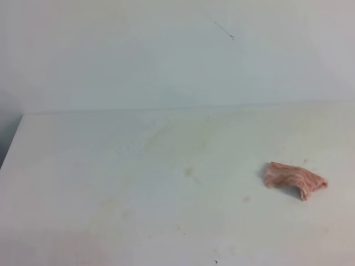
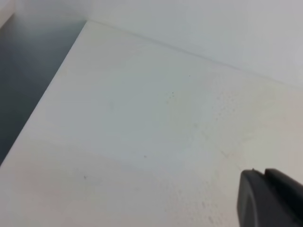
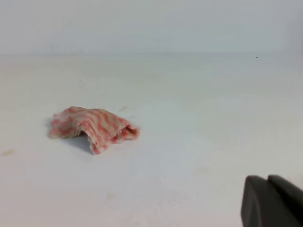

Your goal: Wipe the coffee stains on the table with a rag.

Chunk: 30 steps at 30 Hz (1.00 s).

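showing jaws' tips only — rag (image 1: 294,180) unheld

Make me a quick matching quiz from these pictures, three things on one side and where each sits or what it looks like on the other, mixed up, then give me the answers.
Things:
1. rag
2. stain
3. table

Descriptions:
A. white, flat, faintly yellow-smudged
B. pink and white, crumpled, lying at the right of the high view
C. small tan blotch near the middle of the high view

Pairs: 1-B, 2-C, 3-A
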Each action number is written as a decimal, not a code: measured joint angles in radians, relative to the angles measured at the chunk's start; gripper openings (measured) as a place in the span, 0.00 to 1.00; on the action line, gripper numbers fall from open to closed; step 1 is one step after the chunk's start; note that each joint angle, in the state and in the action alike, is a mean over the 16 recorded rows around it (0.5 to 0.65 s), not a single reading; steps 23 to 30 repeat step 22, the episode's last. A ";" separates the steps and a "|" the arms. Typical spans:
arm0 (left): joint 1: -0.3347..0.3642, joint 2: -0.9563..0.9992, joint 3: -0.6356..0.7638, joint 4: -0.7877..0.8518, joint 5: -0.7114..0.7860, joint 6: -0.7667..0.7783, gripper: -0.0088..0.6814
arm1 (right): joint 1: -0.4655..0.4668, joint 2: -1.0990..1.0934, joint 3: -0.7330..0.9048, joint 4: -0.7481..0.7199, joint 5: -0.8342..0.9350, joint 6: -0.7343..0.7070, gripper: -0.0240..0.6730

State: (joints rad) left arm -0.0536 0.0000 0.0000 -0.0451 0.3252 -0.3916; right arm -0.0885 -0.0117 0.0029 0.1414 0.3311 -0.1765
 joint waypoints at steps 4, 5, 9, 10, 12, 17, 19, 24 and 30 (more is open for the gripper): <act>0.000 0.000 0.000 0.000 0.000 0.000 0.01 | 0.000 0.000 0.000 -0.001 0.000 0.000 0.03; 0.000 0.000 0.000 0.000 0.000 0.000 0.01 | 0.000 0.000 0.000 -0.001 0.000 0.000 0.03; 0.000 0.000 0.000 0.000 0.000 0.000 0.01 | 0.000 0.000 0.000 -0.001 0.000 0.000 0.03; 0.000 0.000 0.000 0.000 0.000 0.000 0.01 | 0.000 0.000 0.000 -0.001 0.000 0.000 0.03; 0.000 0.000 0.000 0.000 0.000 0.000 0.01 | 0.000 0.000 0.000 -0.001 0.000 0.000 0.03; 0.000 0.000 0.000 0.000 0.000 0.000 0.01 | 0.000 0.000 0.000 -0.001 0.000 0.000 0.03; 0.000 0.000 0.000 0.000 0.000 0.000 0.01 | 0.000 0.000 0.000 -0.001 0.000 0.000 0.03; 0.000 0.000 0.000 0.000 0.000 0.000 0.01 | 0.000 0.000 0.000 -0.001 0.000 0.000 0.03; 0.000 0.000 0.000 0.000 0.000 0.000 0.01 | 0.000 0.000 0.000 -0.001 0.000 0.000 0.03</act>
